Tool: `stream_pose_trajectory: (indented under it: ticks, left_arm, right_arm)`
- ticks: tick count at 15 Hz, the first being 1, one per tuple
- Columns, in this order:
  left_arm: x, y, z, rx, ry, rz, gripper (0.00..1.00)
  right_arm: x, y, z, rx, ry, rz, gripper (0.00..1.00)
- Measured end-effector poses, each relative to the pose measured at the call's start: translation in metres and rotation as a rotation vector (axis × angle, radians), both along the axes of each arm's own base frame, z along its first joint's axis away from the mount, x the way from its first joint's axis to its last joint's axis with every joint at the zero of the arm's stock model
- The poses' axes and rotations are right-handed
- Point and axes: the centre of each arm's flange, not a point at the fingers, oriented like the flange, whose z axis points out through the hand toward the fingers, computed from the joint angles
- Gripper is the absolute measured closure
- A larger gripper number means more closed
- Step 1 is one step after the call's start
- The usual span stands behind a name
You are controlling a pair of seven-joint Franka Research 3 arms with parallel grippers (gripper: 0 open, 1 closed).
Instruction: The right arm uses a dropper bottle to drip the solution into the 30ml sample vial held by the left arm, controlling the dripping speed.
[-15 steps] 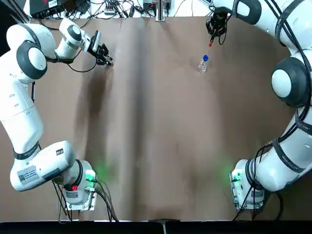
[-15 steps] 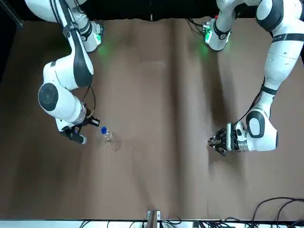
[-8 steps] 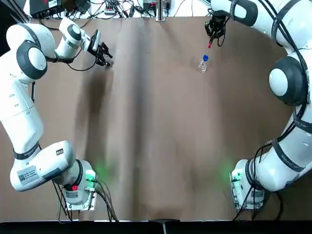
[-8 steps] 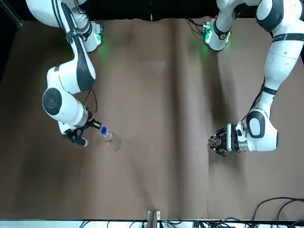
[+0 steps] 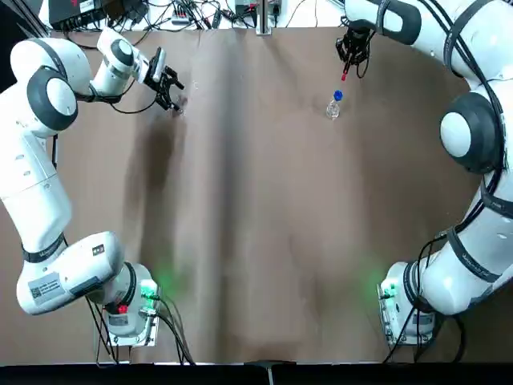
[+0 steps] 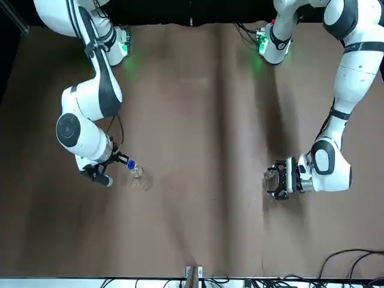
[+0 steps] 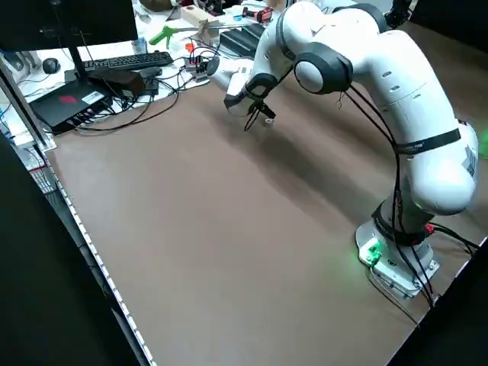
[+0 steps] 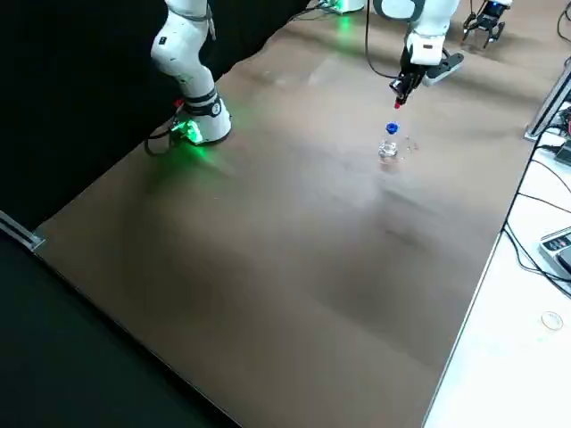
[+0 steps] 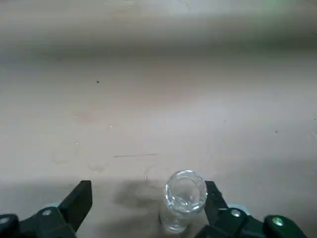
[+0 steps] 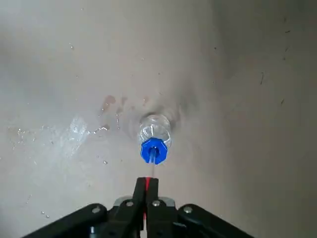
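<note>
My right hand point(image 10: 147, 204) pinches the red dropper point(image 10: 147, 184) above the dropper bottle point(image 5: 334, 105) far right. My left hand point(image 9: 148, 198), spread around the sample vial point(image 9: 184, 198) far left on the bench point(image 5: 256, 224), has just let go of it.

Robot lab: keyboard point(image 7: 126, 61), cabled electronics.

My right fingers point(image 10: 146, 194) hide most of the red dropper bulb point(image 10: 147, 182). I cannot make out any solution in the vial point(image 9: 184, 198).
</note>
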Motion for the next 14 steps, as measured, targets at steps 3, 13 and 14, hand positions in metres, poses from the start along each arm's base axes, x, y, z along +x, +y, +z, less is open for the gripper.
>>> stream_pose_trajectory:
  ticks: [3, 13, 14]
  left_arm:
    - [0.006, 0.012, 0.018, 0.013, 0.028, 0.066, 0.00]
    - [0.013, 0.019, 0.185, 0.379, 0.240, 0.454, 0.00]
    - [0.012, 0.015, 0.208, 0.479, 0.253, 0.557, 0.00]
  right_arm:
    - [0.001, 0.000, -0.004, -0.002, 0.003, 0.000, 0.97]
    - [0.000, 0.004, -0.013, -0.007, 0.014, 0.007, 0.97]
    - [0.000, 0.005, -0.015, -0.009, 0.015, 0.008, 0.97]
